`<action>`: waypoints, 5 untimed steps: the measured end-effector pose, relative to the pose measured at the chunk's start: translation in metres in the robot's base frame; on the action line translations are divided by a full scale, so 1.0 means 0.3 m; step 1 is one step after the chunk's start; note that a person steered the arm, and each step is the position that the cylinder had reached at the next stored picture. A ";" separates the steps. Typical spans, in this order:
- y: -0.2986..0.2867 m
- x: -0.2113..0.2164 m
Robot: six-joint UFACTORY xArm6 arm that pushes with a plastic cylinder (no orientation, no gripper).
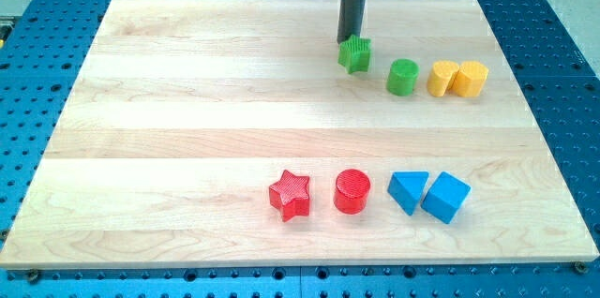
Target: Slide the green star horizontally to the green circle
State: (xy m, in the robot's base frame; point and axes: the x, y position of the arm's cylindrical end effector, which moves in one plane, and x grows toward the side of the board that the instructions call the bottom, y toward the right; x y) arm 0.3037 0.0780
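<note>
The green star (355, 54) lies on the wooden board near the view's top, right of centre. The green circle (402, 77) stands a short way to its right and slightly lower, with a small gap between them. My tip (349, 38) is at the star's upper left edge, touching or almost touching it. The dark rod rises straight up from there out of the view's top.
Two yellow blocks (457, 80) stand together right of the green circle. Along the view's bottom are a red star (291, 194), a red circle (352, 191), a blue triangle (408, 191) and a blue cube (446, 197). The board (187, 129) lies on a blue perforated table.
</note>
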 end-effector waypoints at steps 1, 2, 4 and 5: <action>-0.005 0.098; -0.005 0.100; -0.005 0.141; -0.011 0.134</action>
